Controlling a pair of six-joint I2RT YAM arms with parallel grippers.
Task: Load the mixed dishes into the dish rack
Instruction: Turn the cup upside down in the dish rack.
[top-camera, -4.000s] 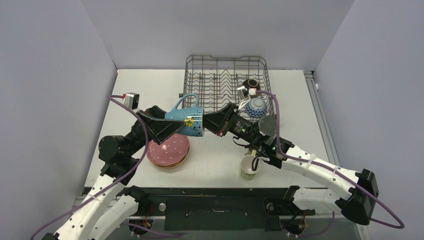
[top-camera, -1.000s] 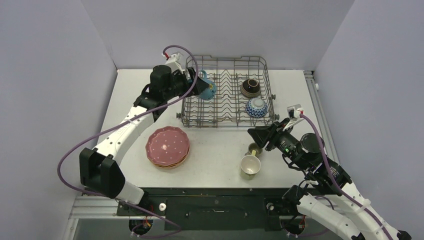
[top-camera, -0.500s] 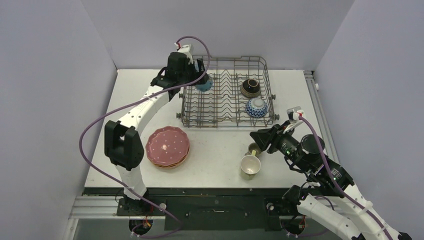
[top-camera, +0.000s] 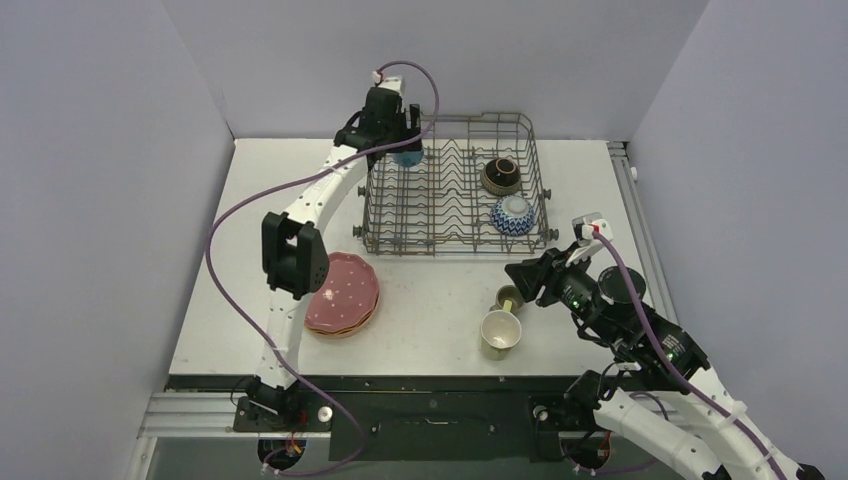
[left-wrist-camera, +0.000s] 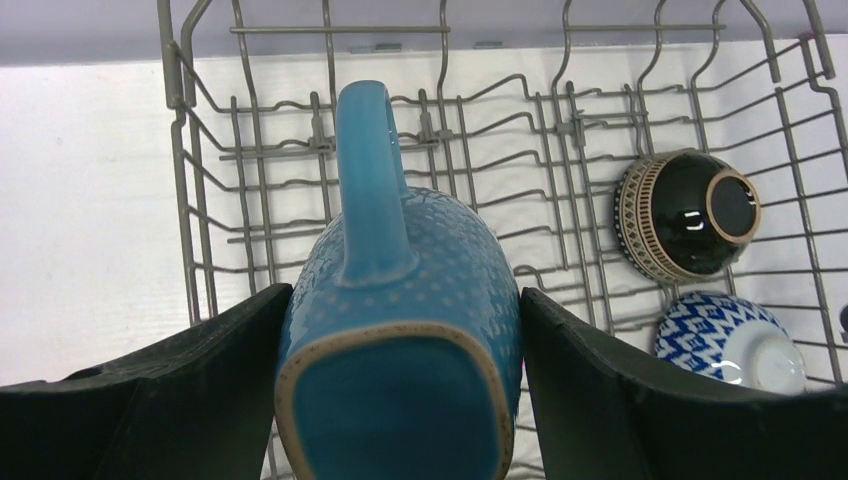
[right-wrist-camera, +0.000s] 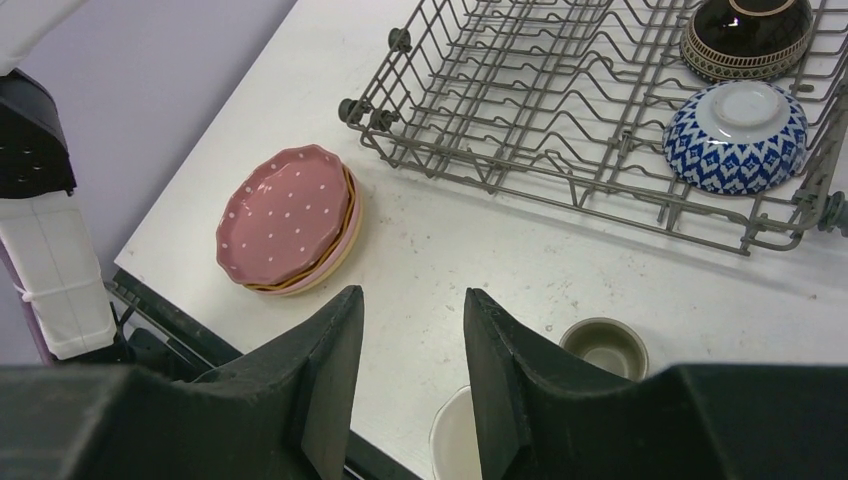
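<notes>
surface (top-camera: 440, 290): white, flat, small dark specks, under the right jaws | walls (top-camera: 110, 150): plain pale purple, one just past the left jaws

Left gripper (left-wrist-camera: 398, 335) moved light-blue mug (left-wrist-camera: 400, 250) over rack (top-camera: 450, 205)

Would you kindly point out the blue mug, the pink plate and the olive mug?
blue mug (left-wrist-camera: 450, 270): left wrist view, dotted wall beside the handle.
pink plate (right-wrist-camera: 285, 215): right wrist view, middle of its face.
olive mug (right-wrist-camera: 603, 347): right wrist view, inside the cup.
</notes>
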